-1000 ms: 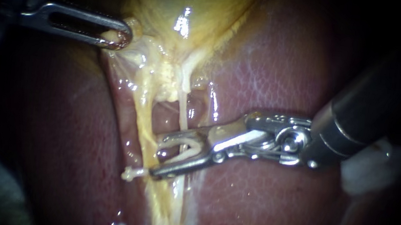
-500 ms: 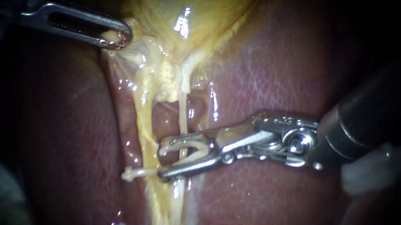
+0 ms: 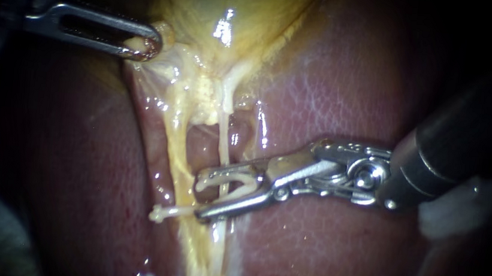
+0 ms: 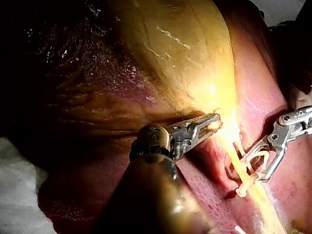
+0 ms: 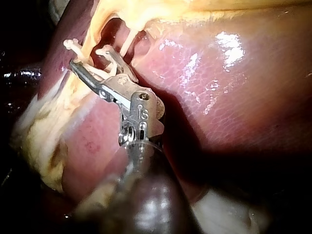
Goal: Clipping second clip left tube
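left tool (image 3: pixel 143 47): jaws clenched on a fold of tissue (image 3: pixel 158 32) at the gallbladder (image 3: pixel 235 4) neck. right tool (image 3: pixel 201 197): jaws narrowed, grasping a white clip (image 3: pixel 227 181) that sits open beside the yellowish left tube (image 3: pixel 222 145) over the liver (image 3: pixel 334 92). other clip (image 3: pixel 163 212): just beside the right tool's lower jaw tip.

Yellow gallbladder (image 3: pixel 234 10) lies on glistening pink liver (image 3: pixel 352 94); a white pad (image 3: pixel 446 214), perhaps gauze, borders it.
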Available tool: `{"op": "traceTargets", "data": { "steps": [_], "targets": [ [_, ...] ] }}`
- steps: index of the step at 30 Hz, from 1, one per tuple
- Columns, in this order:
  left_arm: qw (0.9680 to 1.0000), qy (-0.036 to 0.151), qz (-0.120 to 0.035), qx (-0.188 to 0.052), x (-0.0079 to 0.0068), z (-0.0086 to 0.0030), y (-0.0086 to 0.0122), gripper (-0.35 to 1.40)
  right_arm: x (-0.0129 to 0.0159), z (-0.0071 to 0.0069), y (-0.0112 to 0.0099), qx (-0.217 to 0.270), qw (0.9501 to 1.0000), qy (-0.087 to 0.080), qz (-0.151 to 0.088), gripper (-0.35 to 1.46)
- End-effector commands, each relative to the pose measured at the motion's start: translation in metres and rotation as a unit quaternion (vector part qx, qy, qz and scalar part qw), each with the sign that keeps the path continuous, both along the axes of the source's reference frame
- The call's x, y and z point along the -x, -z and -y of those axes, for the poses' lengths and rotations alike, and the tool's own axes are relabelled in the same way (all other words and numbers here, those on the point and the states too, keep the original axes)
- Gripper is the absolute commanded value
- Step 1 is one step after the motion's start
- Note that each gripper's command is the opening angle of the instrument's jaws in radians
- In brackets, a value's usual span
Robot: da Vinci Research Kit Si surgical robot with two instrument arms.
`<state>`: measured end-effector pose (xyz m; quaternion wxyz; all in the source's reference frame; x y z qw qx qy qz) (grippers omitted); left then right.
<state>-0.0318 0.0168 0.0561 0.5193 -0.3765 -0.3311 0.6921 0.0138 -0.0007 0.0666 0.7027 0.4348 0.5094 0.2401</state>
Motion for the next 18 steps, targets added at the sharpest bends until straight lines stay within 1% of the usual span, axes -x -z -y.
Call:
{"op": "traceTargets", "data": {
  "steps": [1,5,8,9,11,12,16,18],
  "targets": [
    [1.0000,0.000,0.000,0.000,0.0000,0.0000,0.0000,-0.35,-0.0002,0.0001,-0.0002,0.000,1.0000,-0.001,-0.001,0.50],
    [1.0000,0.000,0.000,0.000,0.0000,0.0000,0.0000,-0.35,-0.0005,0.0005,-0.0014,-0.006,1.0000,-0.006,-0.003,0.50],
    [1.0000,0.000,0.000,0.000,0.0000,0.0000,0.0000,-0.35,-0.0009,0.0010,-0.0025,-0.011,0.9999,-0.009,-0.010,0.50],
    [1.0000,0.000,0.000,0.000,0.0000,0.0000,0.0000,-0.35,-0.0011,0.0012,-0.0030,-0.015,0.9997,-0.006,-0.018,0.50],
    [1.0000,0.000,0.000,0.000,0.0000,0.0000,0.0000,-0.35,-0.0014,0.0016,-0.0034,-0.026,0.9992,-0.005,-0.031,0.50],
    [1.0000,0.000,0.000,0.000,0.0000,0.0000,0.0000,-0.35,-0.0017,0.0018,-0.0035,-0.034,0.9985,-0.005,-0.042,0.50],
    [1.0000,0.000,0.000,0.000,0.0000,0.0000,0.0000,-0.35,-0.0026,0.0023,-0.0032,-0.056,0.9951,0.001,-0.082,0.50],
    [1.0000,0.000,0.000,0.000,0.0000,0.0000,0.0000,-0.35,-0.0030,0.0025,-0.0029,-0.062,0.9937,0.004,-0.093,0.49]
  ]
}}
